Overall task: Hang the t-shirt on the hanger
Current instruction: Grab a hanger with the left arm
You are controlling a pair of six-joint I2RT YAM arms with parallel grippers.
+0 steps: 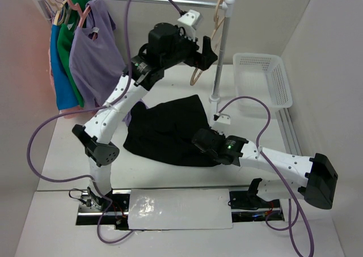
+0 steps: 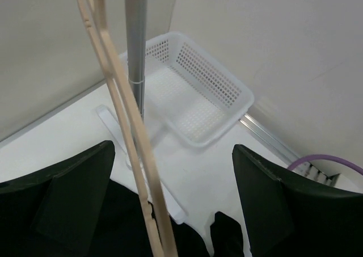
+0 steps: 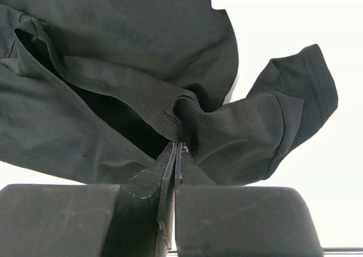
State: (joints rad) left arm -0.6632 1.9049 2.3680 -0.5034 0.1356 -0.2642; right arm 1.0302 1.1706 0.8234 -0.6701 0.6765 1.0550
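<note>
The black t-shirt [image 1: 167, 126] lies crumpled on the white table in front of the rack pole. My right gripper [image 1: 198, 140] sits low at its near right edge. In the right wrist view that gripper [image 3: 177, 146] is shut, with a fold of the t-shirt [image 3: 113, 41] pinched at its tips. The pale tan hanger [image 1: 217, 24] hangs by its hook from the right end of the rail. My left gripper [image 1: 207, 53] is raised beside it. In the left wrist view the hanger [image 2: 122, 109] runs between the wide-open fingers [image 2: 74, 189] of that gripper [image 2: 173, 194], nearer the left one and not touching either.
A white perforated basket [image 1: 261, 78] stands at the back right, also in the left wrist view [image 2: 193, 92]. The grey rack pole [image 1: 221, 58] rises just behind the t-shirt. Lilac, green and blue garments [image 1: 93, 53] hang on pink hangers at the rail's left end.
</note>
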